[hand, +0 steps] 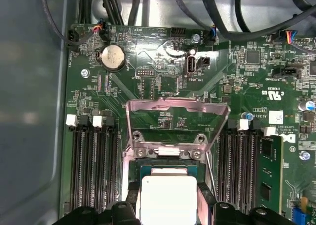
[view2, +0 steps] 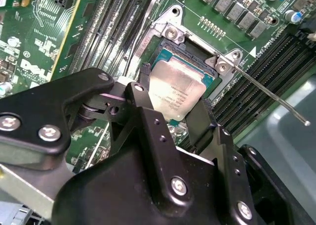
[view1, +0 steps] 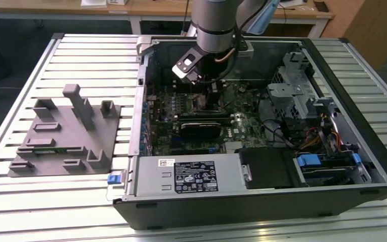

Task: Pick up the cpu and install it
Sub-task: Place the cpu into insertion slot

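Two black fingers [view2: 200, 123] of the arm's gripper [view2: 172, 97] press against opposite edges of the small, flat, square cpu [view2: 177, 86] with its pale silver metal top, so the claw is narrowed onto the chip. In both wrist views the cpu sits over the square processor socket [view2: 197, 57] on the green motherboard [hand: 148, 52]; whether it is fully seated in the socket or just above it I cannot tell. At the socket's far edge the bright steel load frame [hand: 177, 121] stands hinged up and open, and a thin steel lever rod [view2: 266, 94] sticks out from one socket corner. Long black memory slots [hand: 94, 160] run along both sides of the socket, and a round silver coin battery [hand: 112, 57] lies beyond the raised frame. In the exterior view the gripper [view1: 203, 91] reaches down to the socket inside the open black computer case [view1: 261, 204], and a grey plastic fixture block [view1: 66, 131] rests well away from the socket, outside the case, on the slatted metal table [view1: 86, 55].
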Controlling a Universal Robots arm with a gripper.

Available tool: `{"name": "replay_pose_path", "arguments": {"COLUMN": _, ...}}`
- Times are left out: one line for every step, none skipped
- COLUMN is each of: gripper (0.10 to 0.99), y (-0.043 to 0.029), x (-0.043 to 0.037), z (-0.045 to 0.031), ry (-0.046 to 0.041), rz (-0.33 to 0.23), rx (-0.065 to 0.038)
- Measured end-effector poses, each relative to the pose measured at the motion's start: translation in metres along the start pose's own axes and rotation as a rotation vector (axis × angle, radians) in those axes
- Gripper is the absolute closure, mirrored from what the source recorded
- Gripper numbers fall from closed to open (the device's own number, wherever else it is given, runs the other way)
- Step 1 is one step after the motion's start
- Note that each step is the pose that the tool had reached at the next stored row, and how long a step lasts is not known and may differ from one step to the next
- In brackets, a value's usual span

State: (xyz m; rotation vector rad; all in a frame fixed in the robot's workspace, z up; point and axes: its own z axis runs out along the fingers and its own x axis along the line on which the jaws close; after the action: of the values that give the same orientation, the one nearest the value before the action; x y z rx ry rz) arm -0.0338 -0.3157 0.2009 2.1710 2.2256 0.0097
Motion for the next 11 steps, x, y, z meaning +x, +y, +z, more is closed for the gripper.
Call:
{"name": "replay_pose_path", "arguments": {"gripper": 0.549, "y": 0.0, "x": 0.0, "z": 0.0011, "ry": 0.0, "rz": 0.0, "rx": 0.0}}
{"name": "replay_pose_path", "arguments": {"gripper": 0.549, "y": -0.0001, "x": 0.0, "z": 0.002, "ry": -0.0001, "rz": 0.0, "rx": 0.0}}
{"name": "replay_pose_path", "arguments": {"gripper": 0.549, "y": -0.0001, "x": 0.0001, "z": 0.0029, "ry": 0.0, "rz": 0.0, "rx": 0.0}}
{"name": "replay_pose_path", "arguments": {"gripper": 0.549, "y": -0.0001, "x": 0.0001, "z": 0.0036, "ry": 0.0, "rz": 0.0, "rx": 0.0}}
{"name": "replay_pose_path", "arguments": {"gripper": 0.549, "y": -0.0002, "x": 0.0001, "z": 0.0043, "ry": 0.0, "rz": 0.0, "rx": 0.0}}
{"name": "replay_pose_path", "arguments": {"gripper": 0.549, "y": -0.0002, "x": 0.0001, "z": 0.0048, "ry": 0.0, "rz": 0.0, "rx": 0.0}}
{"name": "replay_pose_path", "arguments": {"gripper": 0.549, "y": -0.0002, "x": 0.0001, "z": 0.0054, "ry": 0.0, "rz": 0.0, "rx": 0.0}}
{"name": "replay_pose_path", "arguments": {"gripper": 0.549, "y": -0.0003, "x": 0.0002, "z": 0.0059, "ry": 0.0, "rz": 0.0, "rx": 0.0}}
{"name": "replay_pose_path", "arguments": {"gripper": 0.549, "y": -0.0003, "x": 0.0002, "z": 0.0063, "ry": 0.0001, "rz": 0.0, "rx": 0.0}}
{"name": "replay_pose_path", "arguments": {"gripper": 0.549, "y": -0.0003, "x": 0.0002, "z": 0.0067, "ry": 0.0001, "rz": 0.0, "rx": 0.0}}
{"name": "replay_pose_path", "arguments": {"gripper": 0.549, "y": -0.0004, "x": 0.0002, "z": 0.007, "ry": 0.0001, "rz": 0.0, "rx": 0.0}}
